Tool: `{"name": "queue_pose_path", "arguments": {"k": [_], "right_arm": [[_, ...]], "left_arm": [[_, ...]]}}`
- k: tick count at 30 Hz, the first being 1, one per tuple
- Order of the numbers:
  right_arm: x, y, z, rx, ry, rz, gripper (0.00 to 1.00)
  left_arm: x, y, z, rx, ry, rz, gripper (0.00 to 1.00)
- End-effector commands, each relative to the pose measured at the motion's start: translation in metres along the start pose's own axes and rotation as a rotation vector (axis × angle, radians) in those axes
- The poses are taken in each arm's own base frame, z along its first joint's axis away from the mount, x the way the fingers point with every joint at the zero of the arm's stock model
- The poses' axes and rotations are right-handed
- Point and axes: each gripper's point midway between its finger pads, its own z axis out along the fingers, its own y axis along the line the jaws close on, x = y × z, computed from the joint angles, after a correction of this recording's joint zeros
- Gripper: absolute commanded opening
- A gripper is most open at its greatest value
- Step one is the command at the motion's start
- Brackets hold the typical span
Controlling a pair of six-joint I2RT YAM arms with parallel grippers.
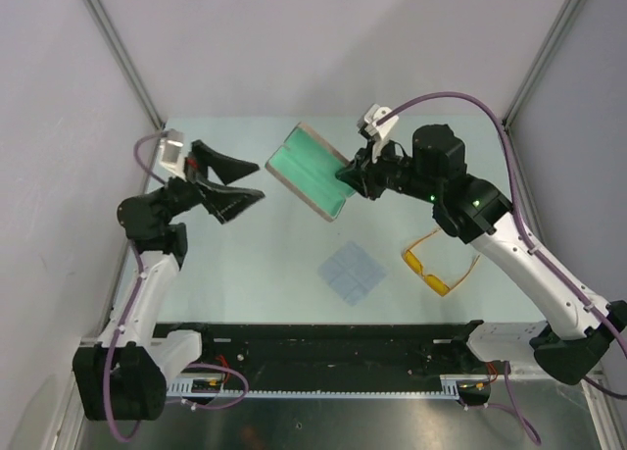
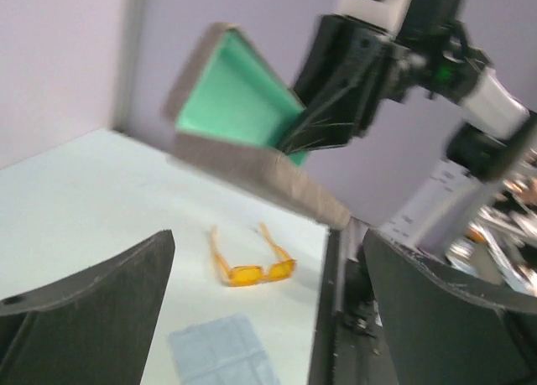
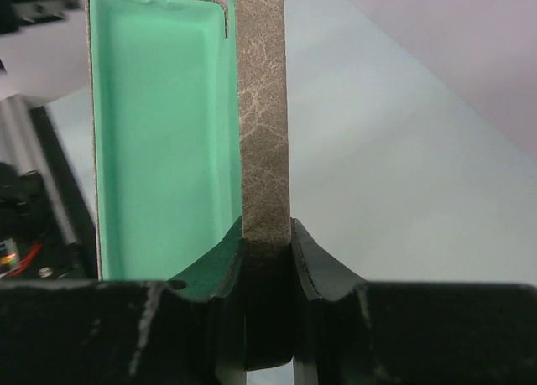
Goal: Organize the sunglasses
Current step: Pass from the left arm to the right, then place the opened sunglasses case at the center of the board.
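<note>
On the right side of the pale table (image 1: pixel 265 264), just beside the right arm, the sunglasses (image 1: pixel 436 266) lie flat with their thin arms unfolded, touched by neither gripper. A blue cloth (image 1: pixel 351 272) lies near them, toward the middle. Further back, the right gripper (image 1: pixel 345 175) holds an open case (image 1: pixel 309 168) tilted above the table, its green lining showing. In the wrist view its fingers (image 3: pixel 323 267) are clamped on one grey-brown wall of the case. The left gripper (image 1: pixel 253 185) hangs at the left, close to the case, with its fingers spread wide and nothing between them.
</note>
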Motion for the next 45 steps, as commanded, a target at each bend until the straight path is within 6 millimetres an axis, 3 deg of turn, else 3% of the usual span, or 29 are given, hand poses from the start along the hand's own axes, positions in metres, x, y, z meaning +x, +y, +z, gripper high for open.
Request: {"name": "queue_pose_path", "arguments": {"k": [1,3,7,14,20,21,27,28,34,35,37,38,45], "right_arm": [[-0.034,-0.034,-0.011,0.124,-0.088,-0.099,0.0],[-0.031,-0.039,-0.009,0.132,-0.076,-0.137,0.0],[-0.012,-0.045,0.011,0.109,-0.017,-0.183,0.0],[0.043,-0.049,0.065,0.029,0.091,-0.279,0.0],[0.099,-0.042,0.114,-0.082,0.175,-0.43,0.01],[0.117,-0.039,0.126,-0.111,0.205,-0.437,0.02],[0.153,-0.042,0.174,-0.15,0.197,-0.507,0.07],[0.166,-0.044,0.185,-0.154,0.204,-0.511,0.07],[0.201,-0.048,0.217,-0.171,0.218,-0.564,0.06],[0.217,-0.05,0.222,-0.177,0.248,-0.562,0.07],[0.221,-0.057,0.229,-0.159,0.266,-0.581,0.09],[0.232,-0.059,0.234,-0.157,0.285,-0.578,0.11],[0.236,-0.071,0.255,-0.12,0.279,-0.625,0.18]], "left_arm": [[-0.027,0.044,-0.035,-0.26,-0.188,-0.12,1.0],[-0.032,0.06,-0.053,-0.354,-0.239,-0.165,1.0],[-0.028,0.082,-0.07,-0.456,-0.242,-0.249,1.0],[-0.004,0.112,-0.085,-0.586,-0.205,-0.355,1.0],[0.011,0.129,-0.1,-0.726,-0.189,-0.384,1.0],[0.016,0.131,-0.104,-0.758,-0.17,-0.386,1.0],[0.024,0.13,-0.111,-0.817,-0.14,-0.371,1.0],[0.026,0.13,-0.111,-0.816,-0.138,-0.378,1.0],[0.044,0.132,-0.114,-0.814,-0.116,-0.422,1.0],[0.046,0.132,-0.114,-0.813,-0.114,-0.428,1.0],[0.051,0.133,-0.115,-0.814,-0.107,-0.436,1.0],[0.053,0.134,-0.116,-0.815,-0.104,-0.441,1.0],[0.061,0.137,-0.116,-0.803,-0.081,-0.46,1.0]]}}
